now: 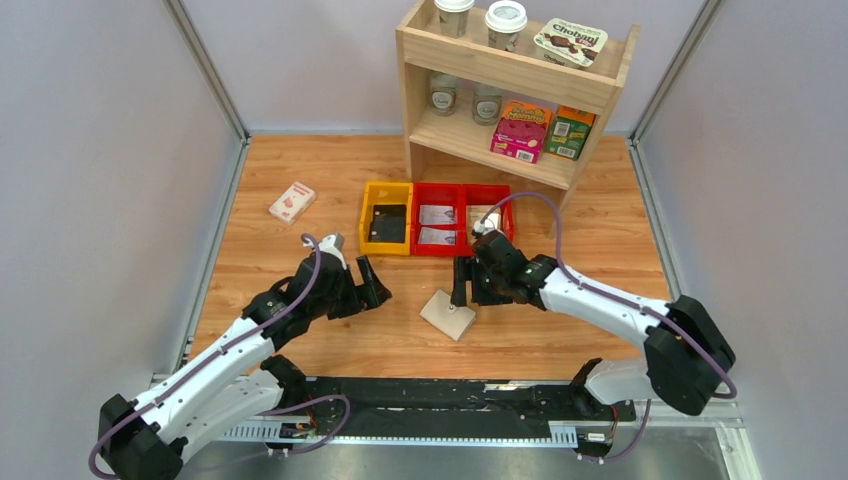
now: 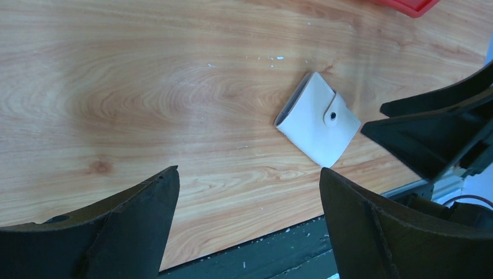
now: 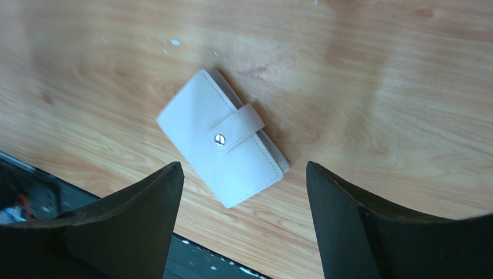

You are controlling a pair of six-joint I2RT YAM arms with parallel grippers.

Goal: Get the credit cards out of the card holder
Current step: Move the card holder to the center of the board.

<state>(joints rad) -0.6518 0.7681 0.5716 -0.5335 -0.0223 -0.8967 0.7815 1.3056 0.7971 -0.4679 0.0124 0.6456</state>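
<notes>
The card holder (image 1: 447,313) (image 2: 317,119) (image 3: 221,136) is a cream wallet lying flat on the wooden table, folded with its snap tab fastened. My right gripper (image 1: 478,290) (image 3: 243,164) hovers just above its far side, jaws open and empty, touching nothing. To the wallet's left, apart from it, my left gripper (image 1: 365,290) (image 2: 249,170) is wide open with nothing between its fingers. Two silver-grey credit cards (image 1: 437,226) lie in the middle red bin (image 1: 437,194).
A yellow bin (image 1: 386,190) holding black cards and another red bin (image 1: 487,192) flank the middle bin. Behind stands a wooden shelf (image 1: 505,75) with cups and boxes. A white-and-red small box (image 1: 291,202) lies at the far left. The table's front edge runs close below the wallet.
</notes>
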